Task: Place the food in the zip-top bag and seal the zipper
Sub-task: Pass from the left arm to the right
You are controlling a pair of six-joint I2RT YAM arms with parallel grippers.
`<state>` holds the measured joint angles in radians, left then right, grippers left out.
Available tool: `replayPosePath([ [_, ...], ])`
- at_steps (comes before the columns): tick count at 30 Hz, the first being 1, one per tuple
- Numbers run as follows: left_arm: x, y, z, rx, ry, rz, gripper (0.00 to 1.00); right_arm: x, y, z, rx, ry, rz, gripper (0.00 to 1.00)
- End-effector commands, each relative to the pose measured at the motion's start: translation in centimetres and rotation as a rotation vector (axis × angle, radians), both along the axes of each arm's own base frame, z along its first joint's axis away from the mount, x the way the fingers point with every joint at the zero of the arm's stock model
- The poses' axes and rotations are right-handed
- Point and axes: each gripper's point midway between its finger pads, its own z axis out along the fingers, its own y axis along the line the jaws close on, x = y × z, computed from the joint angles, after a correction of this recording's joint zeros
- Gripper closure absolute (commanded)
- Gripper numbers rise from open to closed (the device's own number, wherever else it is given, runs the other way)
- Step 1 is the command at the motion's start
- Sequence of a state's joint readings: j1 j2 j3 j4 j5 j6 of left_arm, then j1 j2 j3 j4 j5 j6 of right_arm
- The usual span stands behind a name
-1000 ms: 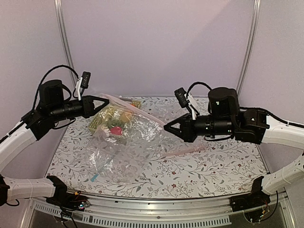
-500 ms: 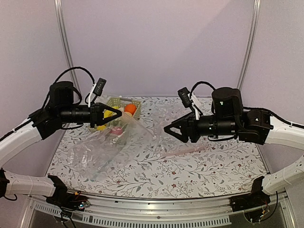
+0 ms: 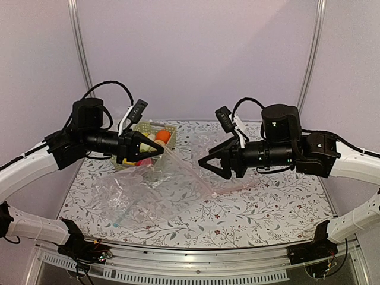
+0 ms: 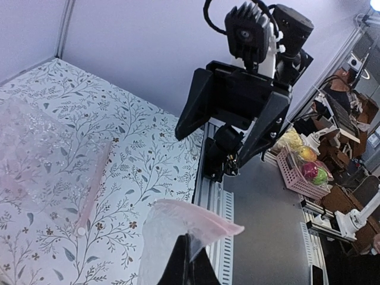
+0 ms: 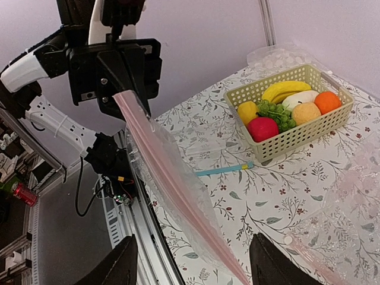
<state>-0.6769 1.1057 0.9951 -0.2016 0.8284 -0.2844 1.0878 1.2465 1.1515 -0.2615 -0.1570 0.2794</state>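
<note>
My left gripper (image 3: pixel 159 152) is shut on a corner of the zip-top bag (image 3: pixel 145 190), held above the table. In the left wrist view its closed fingertips (image 4: pixel 189 256) pinch the pale pink zipper (image 4: pixel 199 221). The zipper (image 3: pixel 189 172) slopes down from there to its free end in the air. My right gripper (image 3: pixel 203 164) stands open just right of it. In the right wrist view the pink zipper (image 5: pixel 178 190) runs between my wide-apart fingers (image 5: pixel 116 267) without touching them. The food sits in a pale green basket (image 5: pixel 297 139): banana (image 5: pixel 285 89), orange (image 5: pixel 328 102), red apple (image 5: pixel 263 127), lemon (image 5: pixel 247 111).
The basket (image 3: pixel 168 126) stands at the back left, partly behind my left gripper. A flat clear bag with a blue strip (image 5: pixel 222 171) lies on the floral table in front of it. The metal rail (image 3: pixel 196 261) marks the near table edge.
My right gripper has opened and let go of the bag. My left gripper has carried its bag corner rightward toward the middle, uncovering the basket. The bag now sags to the table.
</note>
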Motion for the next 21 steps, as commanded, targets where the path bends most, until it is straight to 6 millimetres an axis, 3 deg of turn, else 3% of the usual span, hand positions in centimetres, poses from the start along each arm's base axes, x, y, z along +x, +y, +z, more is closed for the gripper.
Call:
replayPosePath([
  [1, -1.0, -1.0, 0.0, 0.006, 0.002, -0.063, 1.00, -0.2, 1.1, 0.0, -0.023, -0.022, 0.032, 0.35],
  [11, -1.1, -2.0, -0.2, 0.018, 0.014, -0.083, 1.00, -0.2, 3.1, -1.0, -0.086, -0.056, 0.063, 0.43],
  [21, -1.4, -2.5, -0.3, 0.020, 0.017, -0.097, 1.00, 0.5, 3.5, -2.2, -0.144, -0.074, 0.041, 0.52],
])
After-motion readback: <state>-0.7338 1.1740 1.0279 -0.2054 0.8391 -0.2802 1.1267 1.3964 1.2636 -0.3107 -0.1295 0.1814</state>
